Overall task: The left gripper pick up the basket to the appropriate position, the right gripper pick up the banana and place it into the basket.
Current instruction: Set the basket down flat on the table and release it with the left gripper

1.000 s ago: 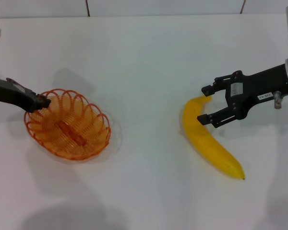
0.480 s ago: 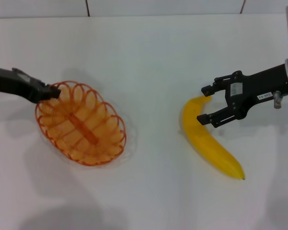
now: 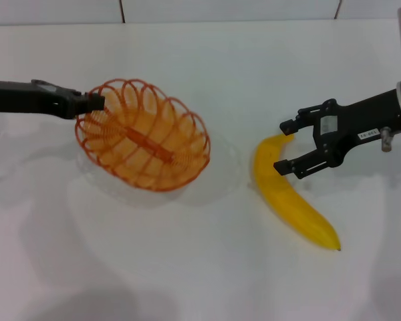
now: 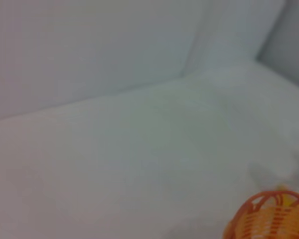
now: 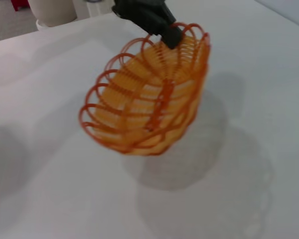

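The orange wire basket (image 3: 144, 137) hangs tilted above the white table, left of centre. My left gripper (image 3: 92, 102) is shut on the basket's left rim and carries it. The basket also shows in the right wrist view (image 5: 149, 102), lifted over its shadow, with the left gripper (image 5: 169, 34) clamped on its rim. A corner of the basket shows in the left wrist view (image 4: 271, 219). The yellow banana (image 3: 287, 194) lies on the table at the right. My right gripper (image 3: 286, 146) is open, its jaws straddling the banana's upper end.
The white table (image 3: 200, 267) spans the head view. A wall edge with tile seams runs along the back (image 3: 187, 10). A pale round container (image 5: 52, 10) stands far off in the right wrist view.
My left gripper has lifted the basket and carried it right and toward the back, closer to the banana. The right gripper and banana have not moved.
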